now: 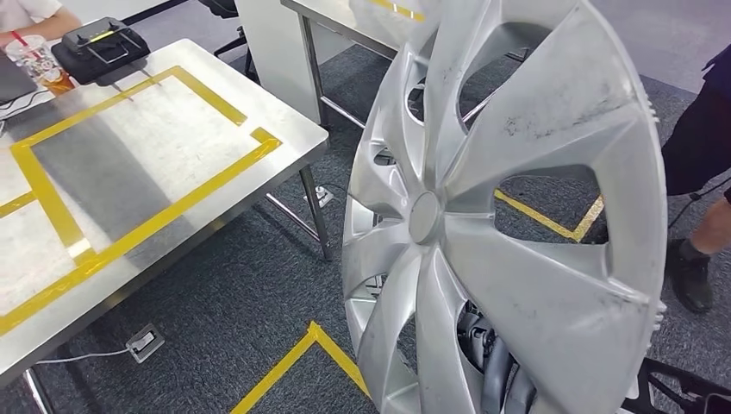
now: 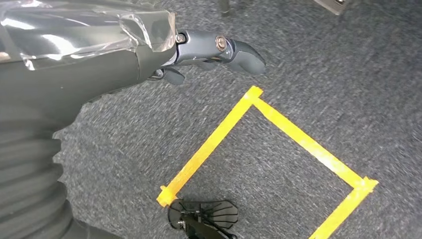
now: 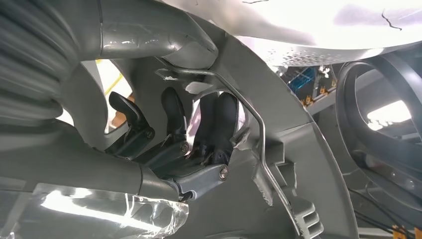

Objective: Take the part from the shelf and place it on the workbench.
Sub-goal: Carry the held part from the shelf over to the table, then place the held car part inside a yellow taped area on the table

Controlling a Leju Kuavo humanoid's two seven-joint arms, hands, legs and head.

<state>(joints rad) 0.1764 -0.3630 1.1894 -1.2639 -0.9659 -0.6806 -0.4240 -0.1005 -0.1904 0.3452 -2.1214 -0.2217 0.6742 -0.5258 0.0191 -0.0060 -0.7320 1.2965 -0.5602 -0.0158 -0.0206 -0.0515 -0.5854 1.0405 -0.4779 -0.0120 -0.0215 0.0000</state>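
A large silver wheel cover (image 1: 509, 216) stands upright and close to me, taking up the right half of the head view. My right hand (image 1: 496, 366) grips it from behind; its dark fingers show through a low gap between the spokes. In the right wrist view the right hand (image 3: 199, 134) has its fingers hooked through the wheel cover's grey back side (image 3: 308, 159) by a wire ring. The steel workbench (image 1: 155, 147), marked with yellow tape rectangles, lies to the left, apart from the cover. My left hand (image 2: 209, 50) hangs over the carpet holding nothing.
At the workbench's far end sit a black device (image 1: 99, 43) and an iced drink cup (image 1: 39, 65), with a person's arm (image 1: 34, 17) behind. A person's leg and shoe (image 1: 694, 259) stand at the right. Yellow floor tape (image 1: 302, 354) and a floor socket (image 1: 144, 342) mark the carpet.
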